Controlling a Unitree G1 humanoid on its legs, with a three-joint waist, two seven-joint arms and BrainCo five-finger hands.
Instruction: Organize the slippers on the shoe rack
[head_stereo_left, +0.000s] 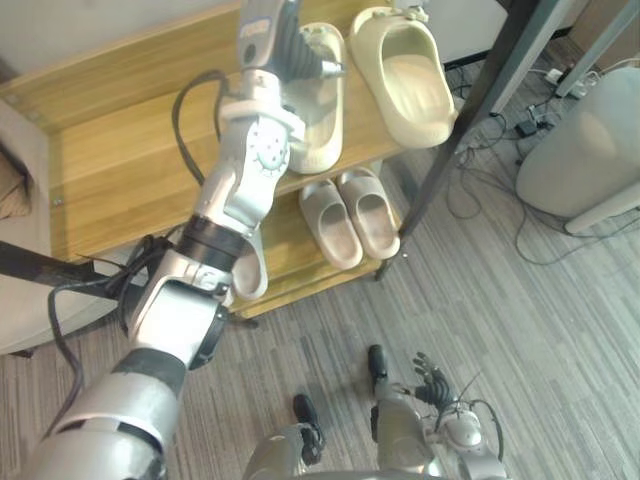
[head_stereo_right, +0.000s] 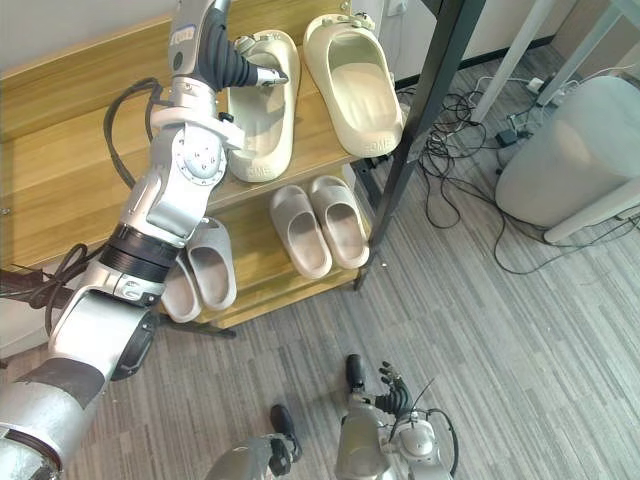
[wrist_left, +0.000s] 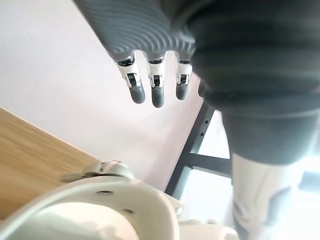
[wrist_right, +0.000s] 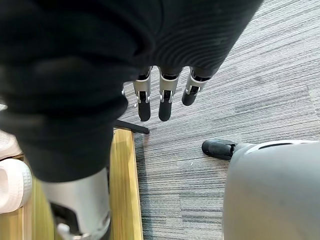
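Two large cream slippers lie on the top wooden shelf (head_stereo_left: 120, 150): the right one (head_stereo_left: 405, 75) is in full view, while the left one (head_stereo_left: 322, 120) is partly under my left hand (head_stereo_left: 292, 48). That hand hovers over the slipper with relaxed fingers (wrist_left: 150, 90) and holds nothing; the slipper's rim (wrist_left: 100, 200) lies below them. On the lower shelf sit a beige pair (head_stereo_left: 350, 215) and a grey pair (head_stereo_right: 200, 265). My right hand (head_stereo_left: 430, 378) hangs low over the floor, open and empty, fingers (wrist_right: 162, 100) straight.
A black rack post (head_stereo_left: 480, 110) slants down at the shelf's right end. Cables (head_stereo_left: 500, 180) trail over the grey floor beside it. A white rounded object (head_stereo_left: 585, 150) stands at the right. The top shelf's left half is bare wood.
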